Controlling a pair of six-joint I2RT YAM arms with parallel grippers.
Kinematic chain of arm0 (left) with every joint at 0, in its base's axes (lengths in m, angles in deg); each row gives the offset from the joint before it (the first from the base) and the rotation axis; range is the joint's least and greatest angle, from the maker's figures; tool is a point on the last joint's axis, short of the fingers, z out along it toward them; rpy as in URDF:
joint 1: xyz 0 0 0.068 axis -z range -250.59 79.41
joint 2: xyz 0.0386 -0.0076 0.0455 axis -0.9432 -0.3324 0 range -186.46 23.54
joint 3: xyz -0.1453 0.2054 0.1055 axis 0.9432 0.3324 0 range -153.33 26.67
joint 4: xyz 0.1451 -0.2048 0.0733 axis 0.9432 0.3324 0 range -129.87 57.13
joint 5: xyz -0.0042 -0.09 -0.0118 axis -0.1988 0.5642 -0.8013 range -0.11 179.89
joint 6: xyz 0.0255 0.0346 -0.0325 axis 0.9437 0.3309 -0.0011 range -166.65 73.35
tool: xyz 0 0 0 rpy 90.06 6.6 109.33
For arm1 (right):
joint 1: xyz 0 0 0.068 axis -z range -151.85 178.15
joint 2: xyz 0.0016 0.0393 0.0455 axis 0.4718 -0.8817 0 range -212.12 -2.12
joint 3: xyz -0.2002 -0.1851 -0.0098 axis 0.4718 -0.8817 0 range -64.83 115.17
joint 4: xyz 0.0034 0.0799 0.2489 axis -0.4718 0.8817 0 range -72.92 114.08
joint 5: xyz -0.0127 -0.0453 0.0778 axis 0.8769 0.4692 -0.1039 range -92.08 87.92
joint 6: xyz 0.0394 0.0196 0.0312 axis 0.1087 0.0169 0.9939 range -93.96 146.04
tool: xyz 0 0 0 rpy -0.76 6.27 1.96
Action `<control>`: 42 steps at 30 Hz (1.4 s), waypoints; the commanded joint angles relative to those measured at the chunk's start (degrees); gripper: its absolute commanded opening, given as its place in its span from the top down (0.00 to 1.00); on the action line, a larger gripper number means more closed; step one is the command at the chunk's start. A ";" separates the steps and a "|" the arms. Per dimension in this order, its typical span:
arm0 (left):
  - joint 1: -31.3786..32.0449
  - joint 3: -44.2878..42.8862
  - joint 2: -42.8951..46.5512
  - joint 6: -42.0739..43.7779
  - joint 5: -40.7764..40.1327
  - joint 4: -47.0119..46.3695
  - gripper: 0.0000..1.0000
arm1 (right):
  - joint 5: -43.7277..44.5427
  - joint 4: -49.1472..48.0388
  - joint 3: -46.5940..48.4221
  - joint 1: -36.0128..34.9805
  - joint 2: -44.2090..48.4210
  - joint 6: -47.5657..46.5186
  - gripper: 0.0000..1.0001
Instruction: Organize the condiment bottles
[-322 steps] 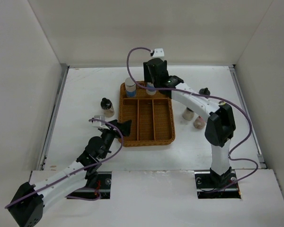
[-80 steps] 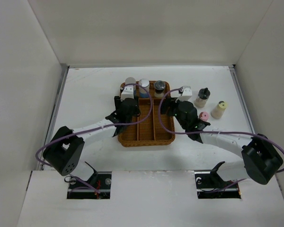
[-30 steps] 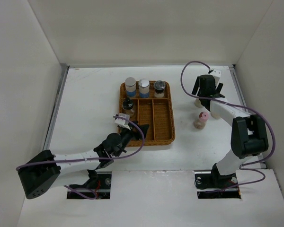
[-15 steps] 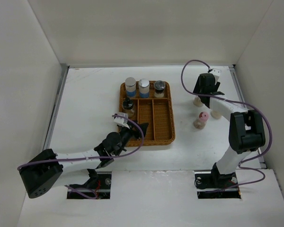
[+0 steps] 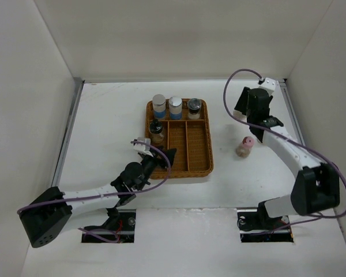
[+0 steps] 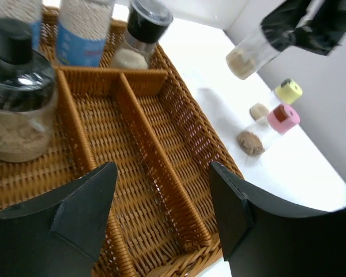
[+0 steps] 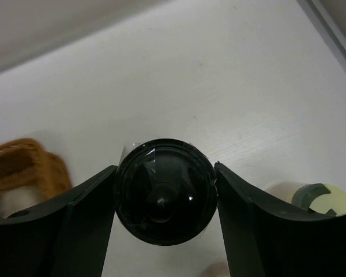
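The right wrist view shows my right gripper point(image 7: 164, 193) shut on a dark-lidded condiment bottle point(image 7: 164, 187), one finger on each side of its lid. From the left wrist view that bottle point(image 6: 251, 53) hangs tilted above the table. Two silver-capped, blue-labelled bottles point(image 5: 159, 105) point(image 5: 175, 106) and a dark-lidded shaker point(image 5: 194, 107) stand in the back row of the wicker tray point(image 5: 207, 151). A dark-capped jar point(image 5: 156, 131) stands in its left slot. The pink-capped bottle point(image 5: 246, 145) and the cream-capped one point(image 6: 289, 90) are on the table to the right. My left gripper point(image 5: 164, 156) is open and empty at the tray's front left corner.
The tray's middle and right slots point(image 6: 173, 173) hold nothing. White walls enclose the table on three sides, and a metal rail point(image 5: 69, 133) runs along the left edge. The right arm point(image 5: 288, 147) passes over the table to the right of the pink-capped bottle.
My right gripper has shut on the dark-lidded bottle at the back right and raised it off the table. My left gripper has just drawn back slightly to the left.
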 commanded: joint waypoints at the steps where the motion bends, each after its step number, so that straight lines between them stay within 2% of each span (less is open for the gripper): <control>1: -1.79 1.66 6.06 -0.64 -2.13 -3.45 0.38 | 0.34 -4.98 -1.78 -6.24 8.91 1.25 0.50; 5: -2.76 3.42 11.08 -0.73 -4.50 -2.65 0.38 | 1.22 -5.94 -7.23 -14.94 13.66 5.28 0.51; 8: -2.59 3.69 12.93 -0.29 -5.38 -2.57 0.38 | 1.83 -7.44 -8.74 -22.93 13.94 7.84 0.52; 12: -2.33 4.30 15.74 0.06 -6.26 -1.78 0.38 | 3.41 -10.60 -6.03 -33.66 9.20 8.29 0.52; 15: -2.94 4.74 19.25 0.06 -7.40 0.76 0.38 | 4.03 -11.22 -1.73 -38.07 4.11 7.15 0.51; 22: -4.26 5.88 23.92 -1.17 -7.94 6.22 0.38 | 5.61 -11.49 7.50 -39.75 -7.58 6.44 0.51; 31: -4.96 6.32 26.56 -1.52 -7.06 9.04 0.37 | 14.39 -10.87 15.07 -40.45 -18.93 1.88 0.50; 37: -4.61 6.32 25.16 -2.04 -6.79 8.69 0.37 | 21.08 -10.96 13.85 -41.77 -18.33 0.38 0.50; 42: -4.79 6.15 23.84 -2.75 -5.92 8.42 0.37 | 19.86 -11.75 9.37 -41.60 -14.90 3.45 0.50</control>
